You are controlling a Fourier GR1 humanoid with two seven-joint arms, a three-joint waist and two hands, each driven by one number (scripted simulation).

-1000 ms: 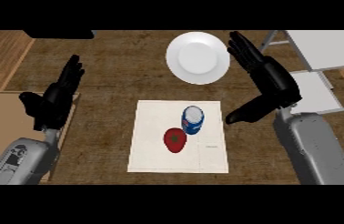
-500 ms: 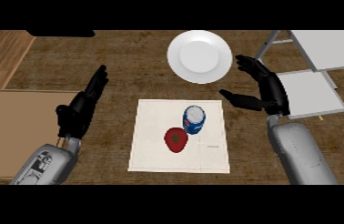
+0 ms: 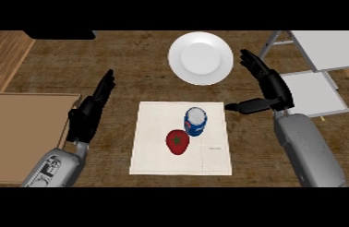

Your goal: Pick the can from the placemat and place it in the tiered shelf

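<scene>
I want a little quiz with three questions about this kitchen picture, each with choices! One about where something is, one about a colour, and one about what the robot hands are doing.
1. Where does the can stand?
A. on the white plate
B. on the placemat
C. in the tiered shelf

2. What colour is the tomato beside the can?
A. red
B. yellow
C. purple

3. What is the right robot hand doing?
A. it is curled round the can
B. it is pressing on the plate
C. it is open and holds nothing

Answers:
1. B, the can stands upright on the pale placemat, away from the white plate and the tiered shelf.
2. A, it is red with a green top.
3. C, its fingers are straight and apart from the can; the left robot hand is open too.
</scene>
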